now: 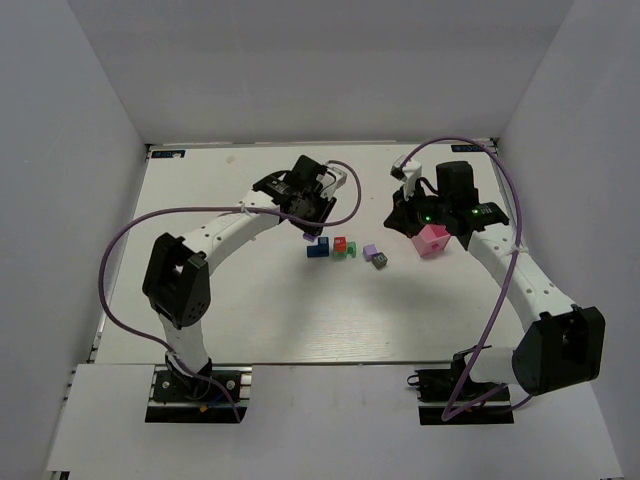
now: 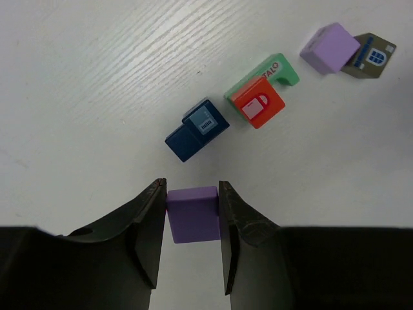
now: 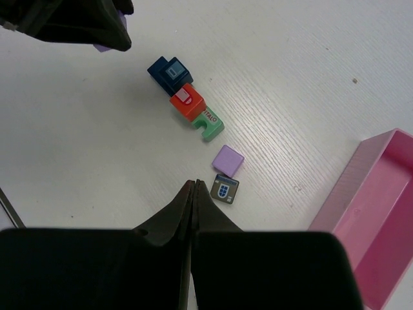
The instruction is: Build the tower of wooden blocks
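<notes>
My left gripper [image 2: 191,194] is shut on a purple block [image 2: 193,214] and holds it above the table, just short of the row of blocks. The row holds a dark blue block [image 2: 196,130], a red-orange block [image 2: 258,108] against a green block [image 2: 274,71], then a light purple block [image 2: 330,47] and a dark grey block [image 2: 369,55]. In the top view the row [image 1: 346,248] lies mid-table with the left gripper [image 1: 310,236] at its left end. My right gripper [image 3: 194,187] is shut and empty, above the table near the grey block [image 3: 224,188].
A pink rectangular tray [image 1: 432,241] sits right of the blocks, under the right arm's wrist; its wall shows in the right wrist view [image 3: 352,194]. White walls enclose the table on three sides.
</notes>
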`<action>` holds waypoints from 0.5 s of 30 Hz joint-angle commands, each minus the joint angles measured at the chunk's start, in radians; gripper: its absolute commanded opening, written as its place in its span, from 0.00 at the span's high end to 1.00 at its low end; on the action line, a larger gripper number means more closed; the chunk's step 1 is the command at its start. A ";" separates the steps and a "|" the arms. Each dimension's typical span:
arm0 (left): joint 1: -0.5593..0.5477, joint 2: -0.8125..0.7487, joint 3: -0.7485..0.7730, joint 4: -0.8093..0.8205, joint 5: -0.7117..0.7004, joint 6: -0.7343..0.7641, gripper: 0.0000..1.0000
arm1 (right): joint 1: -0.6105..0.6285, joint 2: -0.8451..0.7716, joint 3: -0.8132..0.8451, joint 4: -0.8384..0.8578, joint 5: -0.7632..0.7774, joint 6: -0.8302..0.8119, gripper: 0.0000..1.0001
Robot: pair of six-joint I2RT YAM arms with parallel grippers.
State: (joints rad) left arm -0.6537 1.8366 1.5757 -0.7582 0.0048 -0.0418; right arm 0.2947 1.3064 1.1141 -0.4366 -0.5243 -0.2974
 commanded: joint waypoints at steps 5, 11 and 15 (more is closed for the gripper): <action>0.009 -0.096 -0.008 0.045 0.167 0.371 0.85 | -0.003 0.004 0.010 -0.007 -0.028 -0.016 1.00; 0.009 -0.036 0.069 -0.027 0.277 0.545 0.86 | -0.003 -0.001 0.010 -0.007 -0.031 -0.020 1.00; 0.009 0.018 0.112 -0.058 0.328 0.673 0.84 | -0.003 -0.006 0.013 -0.014 -0.031 -0.025 1.00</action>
State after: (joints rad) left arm -0.6479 1.8381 1.6325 -0.7860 0.2447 0.4889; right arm 0.2947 1.3106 1.1145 -0.4465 -0.5316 -0.3050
